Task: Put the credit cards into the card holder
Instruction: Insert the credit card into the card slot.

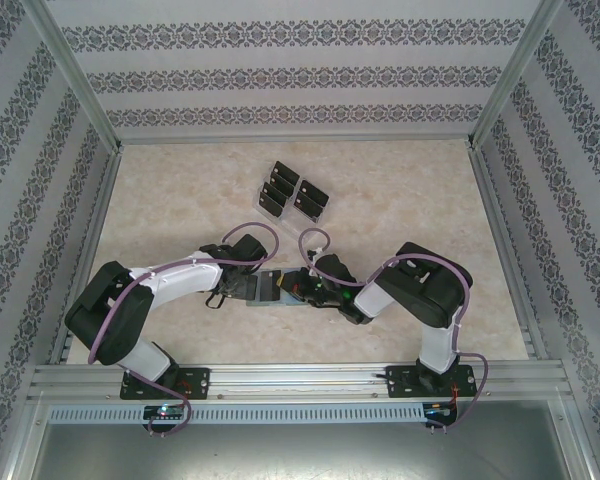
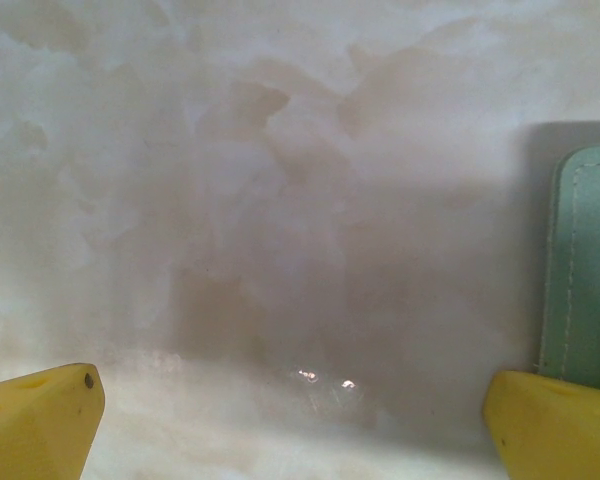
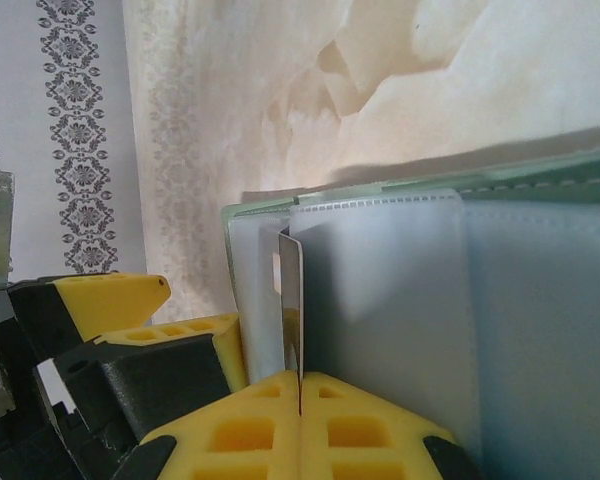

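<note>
Near the table's middle, the right gripper [image 3: 300, 398] is clamped on 1 credit card [image 3: 291, 300], held edge-on (likely to slip into a pocket) against the open card holder [image 3: 400, 290]. The left gripper [image 2: 295, 410] gapes empty beside it.

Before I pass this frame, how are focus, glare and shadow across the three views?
Top external: even light, sharp, no glare. Left wrist: hazy and soft, broad shadow on the table, two glare specks low centre, card holder edge blurred. Right wrist: bright, credit card edge crisp.
</note>
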Robot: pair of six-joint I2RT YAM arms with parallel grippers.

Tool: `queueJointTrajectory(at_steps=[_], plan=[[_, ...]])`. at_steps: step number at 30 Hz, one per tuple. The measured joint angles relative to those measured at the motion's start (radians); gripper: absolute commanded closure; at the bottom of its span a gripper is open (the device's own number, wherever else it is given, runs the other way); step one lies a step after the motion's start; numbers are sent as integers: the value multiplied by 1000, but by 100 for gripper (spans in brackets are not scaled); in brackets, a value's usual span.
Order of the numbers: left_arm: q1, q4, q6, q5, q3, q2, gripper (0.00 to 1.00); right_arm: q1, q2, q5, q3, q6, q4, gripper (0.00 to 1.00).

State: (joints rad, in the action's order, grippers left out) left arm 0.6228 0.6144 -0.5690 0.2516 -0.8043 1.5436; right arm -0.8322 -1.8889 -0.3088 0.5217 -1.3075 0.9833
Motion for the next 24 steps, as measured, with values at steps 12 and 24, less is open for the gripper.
queueJointTrajectory(at_steps=[12,24], plan=[[0,0,0,0,0,-1,0,-10,100,12,9,32,-105,41],[0,11,0,-2,-8,-5,0,-10,220,40,26,111,-357,33]])
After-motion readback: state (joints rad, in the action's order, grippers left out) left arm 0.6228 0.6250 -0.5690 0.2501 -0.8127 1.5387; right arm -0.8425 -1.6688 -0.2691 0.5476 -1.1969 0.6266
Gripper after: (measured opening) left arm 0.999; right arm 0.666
